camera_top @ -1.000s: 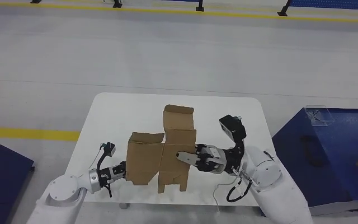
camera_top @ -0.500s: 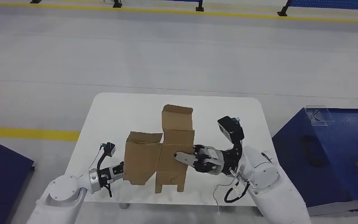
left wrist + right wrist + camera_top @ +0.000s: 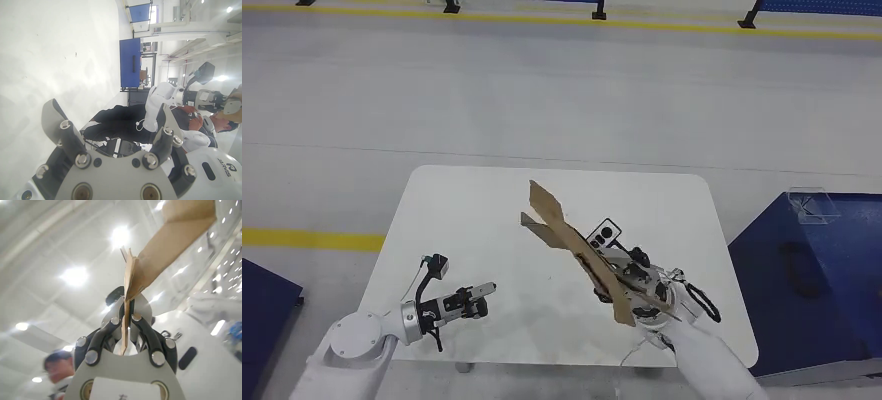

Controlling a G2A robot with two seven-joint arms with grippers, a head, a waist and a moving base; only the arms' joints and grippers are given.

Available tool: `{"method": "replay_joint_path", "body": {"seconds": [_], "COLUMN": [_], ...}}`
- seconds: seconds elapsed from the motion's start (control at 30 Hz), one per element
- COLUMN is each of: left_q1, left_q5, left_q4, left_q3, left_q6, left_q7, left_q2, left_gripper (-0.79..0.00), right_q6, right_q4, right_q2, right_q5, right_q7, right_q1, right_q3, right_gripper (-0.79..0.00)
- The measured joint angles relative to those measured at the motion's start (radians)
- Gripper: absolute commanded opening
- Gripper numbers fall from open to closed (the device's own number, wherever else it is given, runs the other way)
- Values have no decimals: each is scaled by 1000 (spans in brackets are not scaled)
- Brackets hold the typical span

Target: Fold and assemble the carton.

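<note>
We judge the main risk to be the grip. The right hand [image 3: 127,306] is closed tight on one thin edge of the carton [image 3: 564,236], and nothing else supports it. The long panel leans away from that pinch, so its own weight could make it swivel between the fingers or slide out. The cardboard layers look frayed and crushed where they are pinched, so a harder squeeze may tear or dent that edge. The left hand [image 3: 478,297] is spread wide and holds nothing. It sits low near the desk's [image 3: 462,210] front left corner, well apart from the carton, so it could not catch a slip.

The carton is plain brown corrugated board, collapsed nearly flat. From above we see it almost edge-on, as a narrow slanted strip raised above the desk. It runs from near the middle of the desk's back edge towards the front right corner. One flap [image 3: 540,229] splays out sideways near its far end, and we think it could snag or fold the wrong way if the carton is lowered carelessly. No panel is squared up yet, so the assembly looks barely begun.
</note>
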Motion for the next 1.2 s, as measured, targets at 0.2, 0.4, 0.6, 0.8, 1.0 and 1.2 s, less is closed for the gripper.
{"method": "replay_joint_path", "body": {"seconds": [0.2,0.4,0.6,0.8,1.0,1.2], "left_q1": [0,0,0,0,0,0], "left_q5": [0,0,0,0,0,0], "left_q4": [0,0,0,0,0,0], "left_q3": [0,0,0,0,0,0], "left_q6": [0,0,0,0,0,0], "left_q7": [0,0,0,0,0,0], "left_q2": [0,0,0,0,0,0], "left_gripper": [0,0,0,0,0,0], "right_q6": [543,696,547,-18,-632,-1063], "right_q4": [50,95,61,74,131,139], "right_q2": [13,15,8,-1,-17,-28], "right_q5": [201,473,378,-133,-498,-866], "right_q7": [-54,-232,-186,30,8,-107], "right_q1": [3,-4,-1,-24,-13,-22], "right_q3": [-37,-24,48,119,167,210], "right_gripper": [-785,-785,-785,-785,-785,-785]}}
